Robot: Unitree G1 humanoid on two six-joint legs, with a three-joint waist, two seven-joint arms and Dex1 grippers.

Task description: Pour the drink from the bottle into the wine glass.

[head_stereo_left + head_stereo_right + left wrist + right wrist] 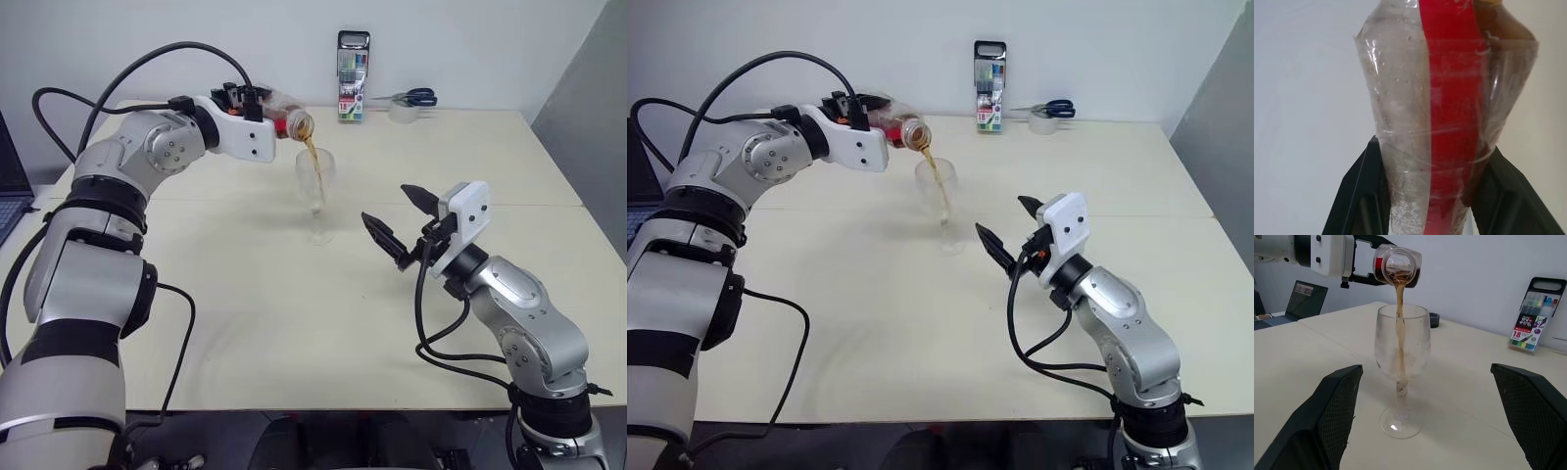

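The left hand (257, 103) is clamped on the bottle (284, 111), its two black fingers (1359, 196) pressing the clear plastic body from either side, with the red strip label running between them. The bottle is tipped over with its open mouth lower than its base, hanging in the air just above the wine glass (315, 192). No cap shows on the mouth in the right wrist view. A thin stream of the drink (1399, 328), tea-brown, falls from the mouth into the bowl and runs down inside it; some brown liquid also remains in the bottle near the neck.

The wine glass stands upright on the table (245, 313), around the middle and somewhat nearer the far edge than the near one. The right hand (400, 227) is near the glass, on its near right side, held above the table with its fingers spread wide and nothing between them; it is apart from the glass.

Along the far edge lie a pack of coloured pens (352, 90) standing upright, a roll of tape (403, 114) and blue-handled scissors (416, 97). A laptop (1305, 301) sits off the left edge.
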